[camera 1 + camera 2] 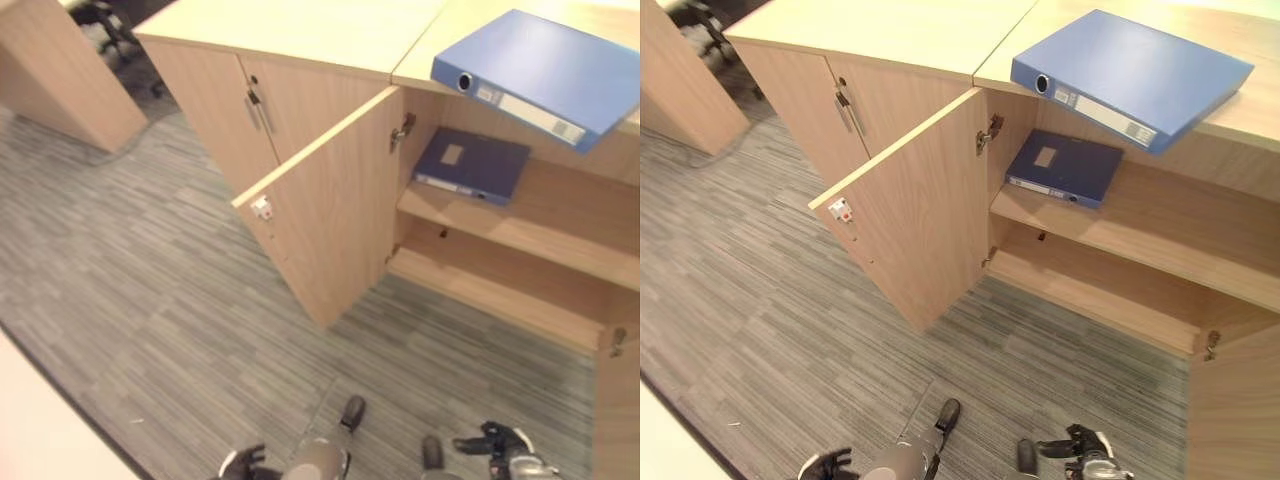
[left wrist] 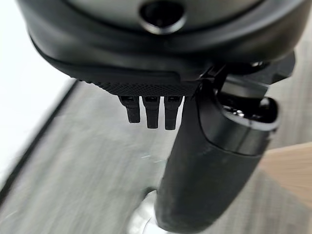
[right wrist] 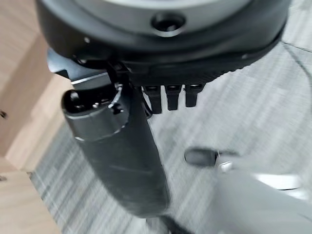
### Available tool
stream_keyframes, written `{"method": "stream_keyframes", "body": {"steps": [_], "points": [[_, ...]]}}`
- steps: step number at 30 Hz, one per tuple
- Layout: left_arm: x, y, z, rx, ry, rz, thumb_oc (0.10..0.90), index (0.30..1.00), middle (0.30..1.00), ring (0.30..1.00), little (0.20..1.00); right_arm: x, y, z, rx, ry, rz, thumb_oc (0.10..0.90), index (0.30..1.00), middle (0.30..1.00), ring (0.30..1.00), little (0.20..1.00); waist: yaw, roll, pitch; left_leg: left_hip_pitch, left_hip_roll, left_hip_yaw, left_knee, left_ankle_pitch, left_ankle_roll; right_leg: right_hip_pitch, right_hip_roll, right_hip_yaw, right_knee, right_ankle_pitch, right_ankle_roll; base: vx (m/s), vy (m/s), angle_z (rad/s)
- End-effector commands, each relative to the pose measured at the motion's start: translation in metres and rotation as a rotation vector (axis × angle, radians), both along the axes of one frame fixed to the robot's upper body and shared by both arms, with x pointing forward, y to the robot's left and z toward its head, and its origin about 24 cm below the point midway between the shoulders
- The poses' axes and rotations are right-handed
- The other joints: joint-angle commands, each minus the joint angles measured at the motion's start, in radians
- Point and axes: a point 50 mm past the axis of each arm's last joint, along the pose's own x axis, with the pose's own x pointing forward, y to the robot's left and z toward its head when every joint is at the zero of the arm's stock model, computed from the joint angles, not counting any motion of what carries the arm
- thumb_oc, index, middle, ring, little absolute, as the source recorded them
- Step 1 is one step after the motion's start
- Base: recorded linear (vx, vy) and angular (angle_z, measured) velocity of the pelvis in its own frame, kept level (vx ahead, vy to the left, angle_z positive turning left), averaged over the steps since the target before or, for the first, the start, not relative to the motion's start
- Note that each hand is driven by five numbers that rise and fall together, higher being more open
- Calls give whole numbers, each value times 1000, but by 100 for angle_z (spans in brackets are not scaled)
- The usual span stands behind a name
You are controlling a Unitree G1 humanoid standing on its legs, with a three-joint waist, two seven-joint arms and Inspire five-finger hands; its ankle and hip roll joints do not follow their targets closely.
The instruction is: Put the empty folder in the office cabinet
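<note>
- The cabinet door point(image 1: 335, 215) stands swung wide open over the carpet floor point(image 1: 170, 300), walling off the left side of the opening; the approach from the front lies free, while a second open door walls off the right.
- The upper shelf point(image 1: 1160, 215) carries a dark blue folder point(image 1: 1065, 165) lying flat at its left end, beside the hinge point(image 1: 990, 130); the shelf to the right of it is bare.
- The bottom shelf point(image 1: 1100, 290) lies open along its length.
- A blue binder point(image 1: 1130, 70) on the cabinet top point(image 1: 300, 30) juts past the front edge, overhanging the opening above the upper shelf.
- Both robot hands, the left point(image 1: 243, 463) and the right point(image 1: 500, 443), hang low over the carpet, fingers straight, well apart from the cabinet.
</note>
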Motion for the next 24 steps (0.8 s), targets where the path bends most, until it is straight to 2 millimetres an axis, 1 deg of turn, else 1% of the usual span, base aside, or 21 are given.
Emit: {"method": "stream_keyframes", "body": {"steps": [1,2,4,5,6,7,9,10,11,12,13,14,15,16,17,18,19,20,22,23,24], "points": [[-10,4,-2,35,29,-13,800,900,900,900,900,1,-29,11,-97,-32,48,800,900,900,900,900,-3,40,-43,-156,6,-85,-31,82,-70,60,59,62,-108,-20,4,209,188,-64],[-9,6,-1,46,30,-18,800,900,900,900,900,3,-27,11,-94,-32,53,800,900,900,900,900,-9,29,-52,-146,11,-81,-42,81,-67,63,51,73,-109,-24,8,126,91,-28],[-6,10,1,61,26,-21,800,900,900,900,900,4,-21,10,-75,-39,53,800,900,900,900,900,-11,5,-75,-129,27,-52,-59,77,-61,66,31,73,-92,-34,20,219,128,-43],[-1,16,4,74,14,-20,800,900,900,900,900,4,-18,8,-64,-38,54,800,900,900,900,900,-10,-13,-90,-103,39,-29,-70,61,-43,54,18,72,-35,-48,32,185,96,-52],[-1,16,4,75,14,-20,800,900,900,900,900,3,-18,8,-64,-38,54,800,900,900,900,900,-8,-14,-90,-102,39,-27,-71,61,-43,53,17,74,-31,-50,32,168,90,-54],[1,19,5,83,5,-16,800,900,900,900,900,5,-17,8,-59,-44,54,800,900,900,900,900,-10,-21,-94,-88,45,-17,-76,52,-33,43,15,71,5,-53,41,92,53,-36],[6,25,9,96,-17,1,800,900,900,900,900,10,-11,9,-48,-55,65,800,900,900,900,900,1,-35,-95,-61,64,16,-70,20,-9,-7,13,41,119,-56,83,113,48,-40],[8,28,10,98,-28,15,800,900,900,900,900,15,-10,10,-47,-65,75,800,900,900,900,900,13,-33,-88,-49,81,33,-66,8,-6,-47,6,-14,191,-40,110,74,10,-44],[11,30,12,100,-41,29,800,900,900,900,900,20,-8,11,-45,-76,76,800,900,900,900,900,11,-26,-79,-31,100,49,-69,1,0,-100,-1,-69,264,0,144,71,45,-70],[11,32,13,103,-42,40,800,900,900,900,900,22,-7,12,-42,-85,71,800,900,900,900,900,11,-19,-78,-15,116,63,-76,-6,3,-139,-10,-123,325,17,170,64,83,-98],[9,33,12,103,-36,51,800,900,900,900,900,23,-5,12,-36,-88,66,800,900,900,900,900,8,-5,-76,8,128,73,-90,-10,8,-182,-32,-168,383,41,186,95,100,-115],[7,33,12,104,-32,59,800,900,900,900,900,25,-3,12,-28,-95,55,800,900,900,900,900,7,0,-80,30,142,94,-110,-21,7,-210,-80,-222,384,52,198,190,-10,-90],[5,35,12,105,-32,75,800,900,900,900,900,29,-1,13,-17,-122,24,800,900,900,900,900,-2,-6,-84,64,161,122,-132,-51,-7,-226,-149,-277,275,42,177,225,-108,-82],[4,35,12,104,-29,77,800,900,900,900,900,29,-2,14,-17,-127,19,800,900,900,900,900,-9,-9,-83,76,165,125,-133,-65,-12,-221,-162,-280,214,45,164,283,-197,-77],[4,37,12,107,-32,85,800,900,900,900,900,30,-4,15,-16,-140,1,800,900,900,900,900,-20,-10,-81,92,171,120,-136,-81,-19,-233,-171,-266,136,67,155,260,-205,-69],[4,38,12,109,-34,94,800,900,900,900,900,30,-7,16,-17,-145,-29,800,900,900,900,900,-38,-10,-77,107,177,112,-138,-101,-26,-261,-188,-240,67,103,158,517,-400,-41],[-3,38,10,110,-17,112,800,900,900,900,900,17,-19,13,-32,-106,-115,800,900,900,900,900,-82,-3,-69,172,220,110,-146,-153,-54,-351,-252,-233,-74,211,192,424,-326,-12],[-3,38,10,109,-16,111,800,900,900,900,900,17,-19,13,-33,-105,-115,800,900,900,900,900,-80,2,-69,177,225,111,-147,-156,-54,-345,-247,-235,-79,211,192,415,-318,4],[-12,39,8,116,9,119,800,900,900,900,900,-1,-28,9,-56,-49,-146,800,900,900,900,900,-102,0,-71,226,255,132,-154,-184,-70,-374,-260,-273,-101,244,210,268,-226,19],[-15,40,8,120,21,105,800,900,900,900,900,-11,-33,7,-66,-20,-163,800,900,900,900,900,-108,-12,-83,234,254,134,-155,-197,-77,-352,-262,-278,-130,250,215,325,-309,9],[-18,40,7,124,31,104,800,900,900,900,900,-21,-36,5,-74,9,-171,800,900,900,900,900,-116,-21,-91,243,257,135,-155,-202,-83,-337,-261,-274,-128,269,213,350,-327,-2]]}}
